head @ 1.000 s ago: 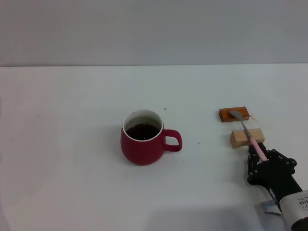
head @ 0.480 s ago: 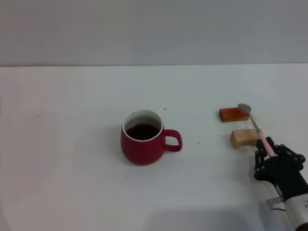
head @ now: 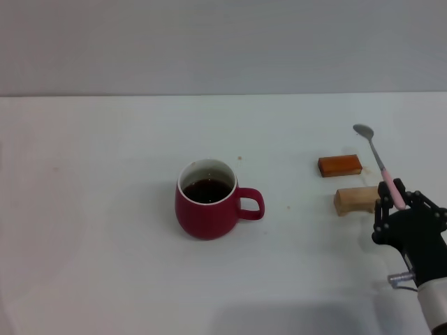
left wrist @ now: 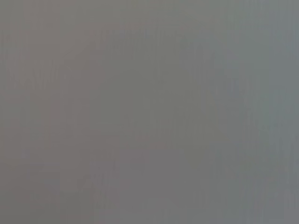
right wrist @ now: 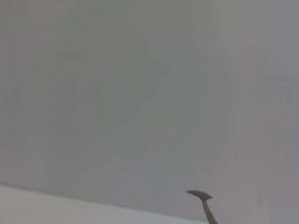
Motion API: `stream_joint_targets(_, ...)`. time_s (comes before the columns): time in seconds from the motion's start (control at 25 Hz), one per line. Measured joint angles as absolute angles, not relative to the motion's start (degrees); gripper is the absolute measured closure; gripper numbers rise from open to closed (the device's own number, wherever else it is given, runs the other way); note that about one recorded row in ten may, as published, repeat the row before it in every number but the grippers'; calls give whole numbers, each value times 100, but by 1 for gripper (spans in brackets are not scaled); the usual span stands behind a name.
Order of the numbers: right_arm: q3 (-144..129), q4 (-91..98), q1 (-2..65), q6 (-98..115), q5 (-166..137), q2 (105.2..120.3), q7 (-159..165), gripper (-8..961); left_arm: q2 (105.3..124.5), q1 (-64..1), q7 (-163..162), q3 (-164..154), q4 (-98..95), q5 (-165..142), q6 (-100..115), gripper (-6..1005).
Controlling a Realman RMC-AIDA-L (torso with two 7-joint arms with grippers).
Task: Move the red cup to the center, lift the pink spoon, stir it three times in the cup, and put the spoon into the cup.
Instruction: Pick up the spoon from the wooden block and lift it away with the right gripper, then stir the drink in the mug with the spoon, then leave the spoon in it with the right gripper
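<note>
Cup (head: 207, 201): squat, rounded, dark-red glazed ceramic, white inside, loop handle turned toward the robot's right, dark liquid well below the rim. Stands upright near the middle of the desk (head: 105, 209).

Spoon (head: 380, 162): slim, pale pink handle, grey metal neck and oval bowl. Held clear of the desk, tilted, bowl uppermost and pointing away from the robot, above and just right of the two blocks. The right wrist view catches only the grey bowl (right wrist: 199, 194) and a bit of neck against the wall.

Orange block (head: 339, 165): small, flat, orange-brown, glossy. Lies on the desk well right of the cup.

Wood block (head: 356, 199): small, pale, matte, just nearer the robot than the orange one, partly behind the gripper.

Desk: plain white, smooth, a few tiny brown specks. Grey wall (head: 223, 42) behind.

Right gripper (head: 398, 204): black, at the desk's near right, fingers closed on the spoon's pink handle, arm reaching in from the lower right corner.

Left gripper: out of sight; its wrist view is blank grey.
</note>
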State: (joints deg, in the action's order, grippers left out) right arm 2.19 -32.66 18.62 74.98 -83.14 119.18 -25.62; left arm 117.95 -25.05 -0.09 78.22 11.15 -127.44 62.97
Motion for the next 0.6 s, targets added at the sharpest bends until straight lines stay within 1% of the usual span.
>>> stream_joint_targets(0.32,302,-3423,1995,8173,-8351,11927,-2468,800,11795,-2505,-9,7822,1073,-12744,6264,197)
stream_joint_targets(0.6,310,-3509,2338,8899,-8371,11914,-1497,800,11795,-2502,-9,7822,1062,-12744,6264,197)
